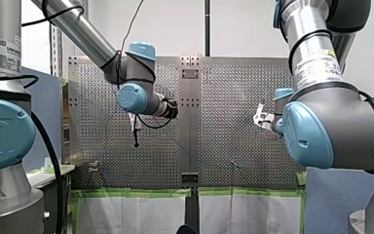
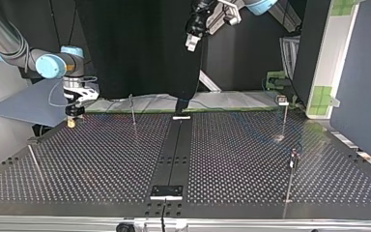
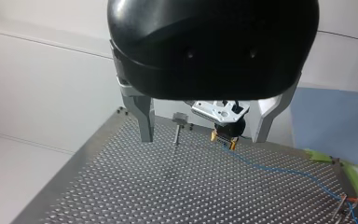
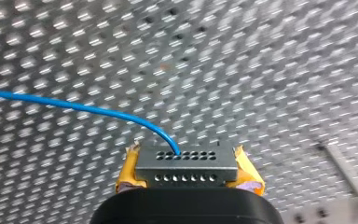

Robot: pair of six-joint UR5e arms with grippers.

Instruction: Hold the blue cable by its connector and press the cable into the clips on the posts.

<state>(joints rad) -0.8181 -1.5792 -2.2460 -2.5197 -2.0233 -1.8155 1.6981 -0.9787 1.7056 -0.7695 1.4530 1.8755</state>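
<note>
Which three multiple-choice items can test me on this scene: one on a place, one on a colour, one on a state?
1. Where is the connector?
A. In my left gripper
B. Between my right gripper's pads
C. Held by both grippers

2. What colour are those pads?
A. Green
B. White
C. Yellow

3. How is my left gripper?
A. Open, holding nothing
B. Shut on the connector
C. Shut, holding nothing

Answers:
1 B: the right wrist view shows the pads clamping the connector on both sides.
2 C: they are yellow in both wrist views.
3 A: in the left wrist view its metal fingers stand wide apart and grip nothing.
</note>
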